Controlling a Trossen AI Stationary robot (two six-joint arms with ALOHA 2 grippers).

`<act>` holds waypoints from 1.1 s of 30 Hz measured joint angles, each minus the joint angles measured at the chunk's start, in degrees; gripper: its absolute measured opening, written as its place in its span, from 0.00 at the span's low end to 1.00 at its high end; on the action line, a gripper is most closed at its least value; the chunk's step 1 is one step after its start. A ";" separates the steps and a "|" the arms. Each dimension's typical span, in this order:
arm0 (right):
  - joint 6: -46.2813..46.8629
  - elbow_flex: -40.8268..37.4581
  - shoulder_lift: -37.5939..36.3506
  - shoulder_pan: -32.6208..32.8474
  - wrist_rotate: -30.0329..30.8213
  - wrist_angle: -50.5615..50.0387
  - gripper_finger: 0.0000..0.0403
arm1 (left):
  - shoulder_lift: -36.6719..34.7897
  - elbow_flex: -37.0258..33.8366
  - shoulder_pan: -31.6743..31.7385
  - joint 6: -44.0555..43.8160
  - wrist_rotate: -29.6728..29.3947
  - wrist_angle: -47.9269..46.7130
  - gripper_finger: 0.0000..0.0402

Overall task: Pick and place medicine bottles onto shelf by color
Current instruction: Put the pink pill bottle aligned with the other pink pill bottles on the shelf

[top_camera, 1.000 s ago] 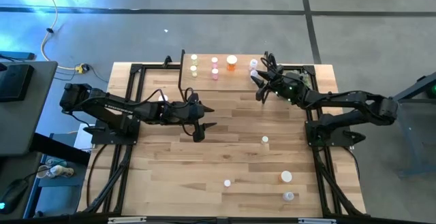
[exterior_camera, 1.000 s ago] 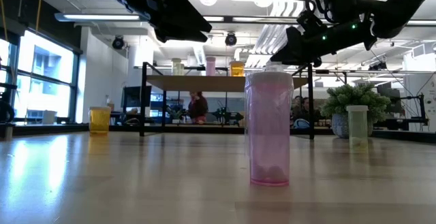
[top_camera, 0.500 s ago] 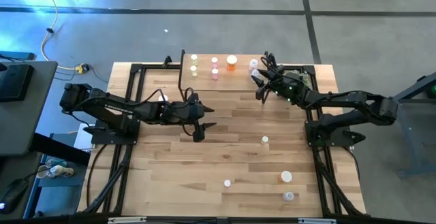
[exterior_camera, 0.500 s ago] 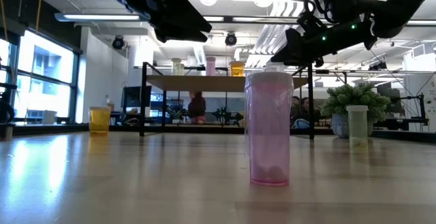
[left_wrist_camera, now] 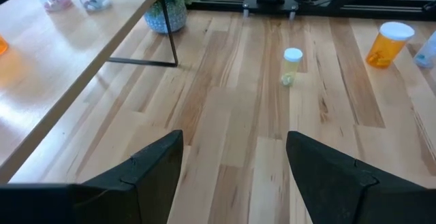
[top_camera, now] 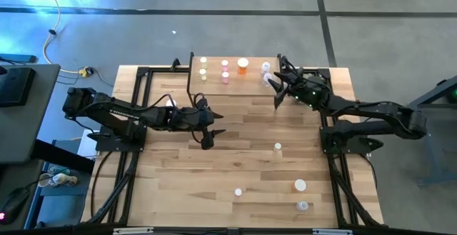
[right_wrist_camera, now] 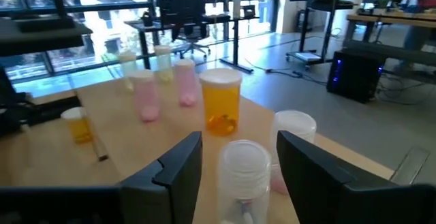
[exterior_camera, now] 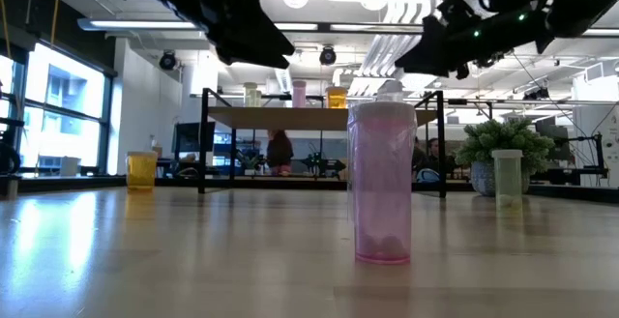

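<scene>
The low light-wood shelf on black legs is filling up: yellowish, pink and orange white-capped medicine bottles are standing on it in colour groups. In front of the shelf, over bare table, the left gripper is waiting with fingers spread, holding nothing. At the shelf's right end, the right gripper is hovering with fingers parted around a clear white-capped bottle standing there. Five bottles are waiting on the table, well apart from the shelf.
</scene>
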 joint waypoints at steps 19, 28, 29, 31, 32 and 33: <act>3.14 -0.02 -9.57 22.26 -0.31 -14.40 0.45 | 0.69 0.02 -5.88 1.45 9.04 -1.61 0.63; 5.16 -0.02 -9.57 28.79 3.27 -14.32 0.45 | 7.68 0.00 -15.68 0.83 9.37 6.25 0.63; 5.16 -0.02 -9.57 29.13 3.58 -14.29 0.45 | 8.15 0.00 -16.61 0.31 9.31 6.84 0.63; 5.20 -0.02 -9.57 29.65 3.68 -14.32 0.45 | 9.70 0.04 -18.27 -0.58 9.14 9.55 0.63; 5.51 -0.02 -9.57 29.86 3.68 -14.33 0.45 | 10.45 0.02 -18.98 -1.14 9.15 10.23 0.63; 5.87 -0.02 -9.57 29.99 3.68 -14.30 0.45 | 11.18 0.00 -19.66 -1.52 9.15 11.11 0.63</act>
